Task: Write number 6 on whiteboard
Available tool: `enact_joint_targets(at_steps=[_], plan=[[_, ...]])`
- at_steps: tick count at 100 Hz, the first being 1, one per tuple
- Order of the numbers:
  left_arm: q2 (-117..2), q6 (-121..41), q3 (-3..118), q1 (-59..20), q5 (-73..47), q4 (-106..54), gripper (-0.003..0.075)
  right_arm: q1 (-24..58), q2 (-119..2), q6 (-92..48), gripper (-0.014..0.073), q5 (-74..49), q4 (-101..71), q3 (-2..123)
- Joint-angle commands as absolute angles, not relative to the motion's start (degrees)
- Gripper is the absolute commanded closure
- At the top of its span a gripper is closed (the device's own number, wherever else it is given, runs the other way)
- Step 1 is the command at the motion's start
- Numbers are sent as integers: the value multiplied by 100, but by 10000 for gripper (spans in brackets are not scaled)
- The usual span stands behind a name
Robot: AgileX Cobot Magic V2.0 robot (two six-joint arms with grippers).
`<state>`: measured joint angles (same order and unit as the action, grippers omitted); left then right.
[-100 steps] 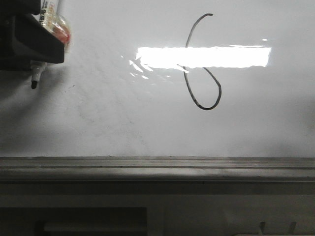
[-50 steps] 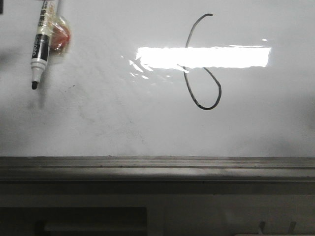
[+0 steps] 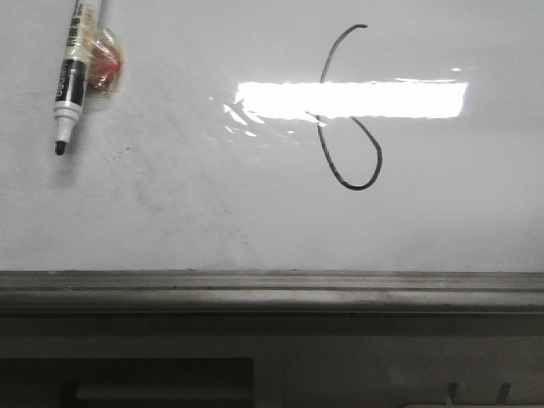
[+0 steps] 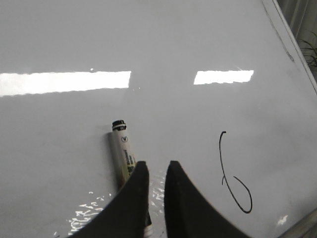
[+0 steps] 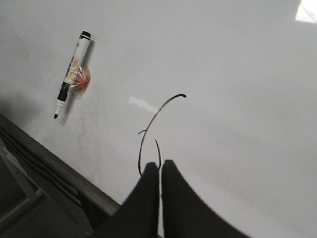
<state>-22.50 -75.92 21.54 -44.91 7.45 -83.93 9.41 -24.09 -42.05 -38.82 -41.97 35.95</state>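
Gone from the front view is the dark gripper that covered the marker a second ago; the marker [image 3: 71, 76] itself lies where it was, alone in the far left corner of the whiteboard [image 3: 187, 212], uncapped, its black tip pointing toward the grey ledge [image 3: 272, 291]. One marker, then, with one reddish blob wrapped in clear tape [image 3: 105, 61] stuck to its side. One number 6 [image 3: 350, 110] is drawn on the board, right of the middle and well apart from the marker: a thin black line, a tall curved stem ending in a narrow loop, with a bright strip of light glare [image 3: 353, 98] cutting across the stem. Faint grey smudges spread over the board between marker and digit.

From the left wrist camera, the left gripper [image 4: 156, 168] hangs above the marker's tip end, its two dark fingers a narrow gap apart and holding nothing. From the right wrist camera, the right gripper [image 5: 160, 166] hangs over the loop of the 6, its two fingers pressed nearly together with only a slit between them, also empty
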Motion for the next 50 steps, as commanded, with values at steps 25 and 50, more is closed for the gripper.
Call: enact_joint_targets(at_steps=[25,50], plan=[[-939,-7638,1319,-4477,377,-8234,740,917,-507,-4553,659,-2666,-4421,2133],[-123,-7638,1085,-4477,445,-8256,740,917,109,-4553,659,-2394,-4649,1642]])
